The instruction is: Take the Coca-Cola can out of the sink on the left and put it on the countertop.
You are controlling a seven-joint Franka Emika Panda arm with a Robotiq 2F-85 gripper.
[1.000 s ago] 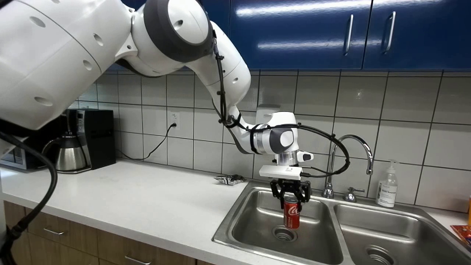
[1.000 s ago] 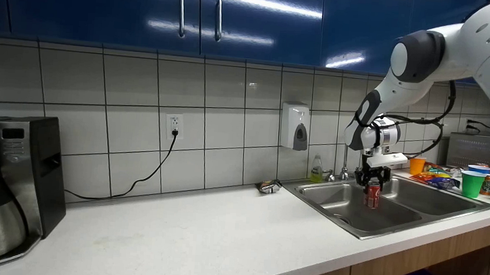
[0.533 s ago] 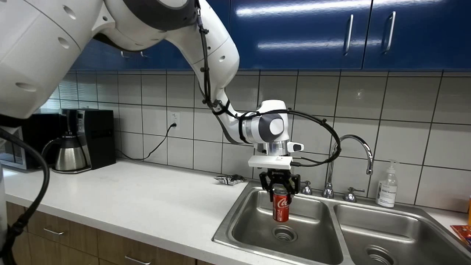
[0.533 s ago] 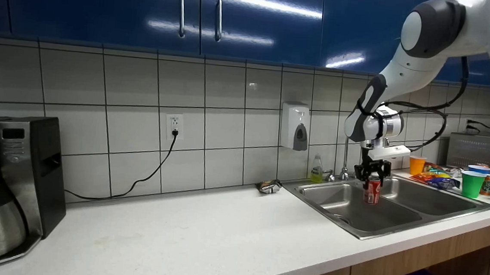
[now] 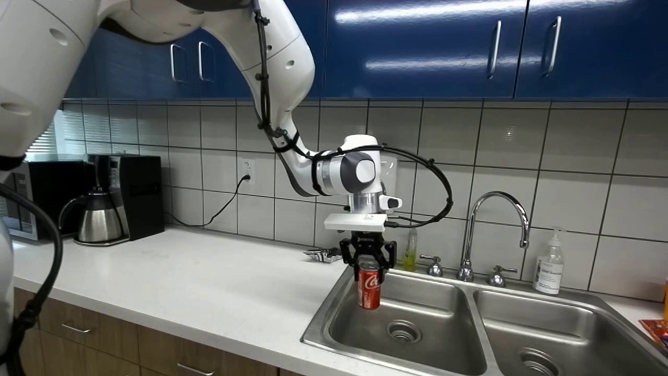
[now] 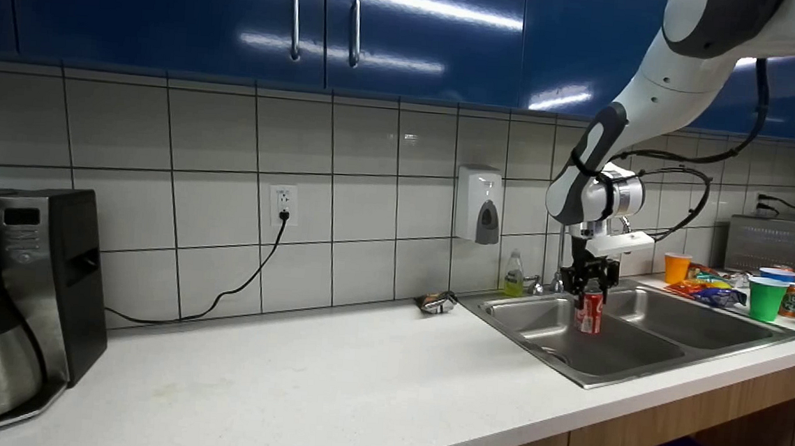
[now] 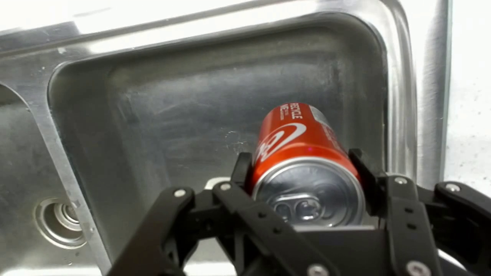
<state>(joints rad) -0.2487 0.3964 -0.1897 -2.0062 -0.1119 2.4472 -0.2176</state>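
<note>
The Coca-Cola can (image 5: 369,293) now hangs nearer the surface (image 5: 209,282) than before; your tool (image 5: 369,277) clasps it, long axis upright, over the left basin (image 5: 443,334), whose rim (image 7: 402,115) lies between can and surface.

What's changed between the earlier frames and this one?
In both exterior views the gripper and can have moved left, toward the counter, though still over or in the left basin. In an exterior view that uncovers a yellow bottle. Nothing was newly gripped or released; the can was already held. The wrapper, pump bottle and coffee maker stayed put.
</note>
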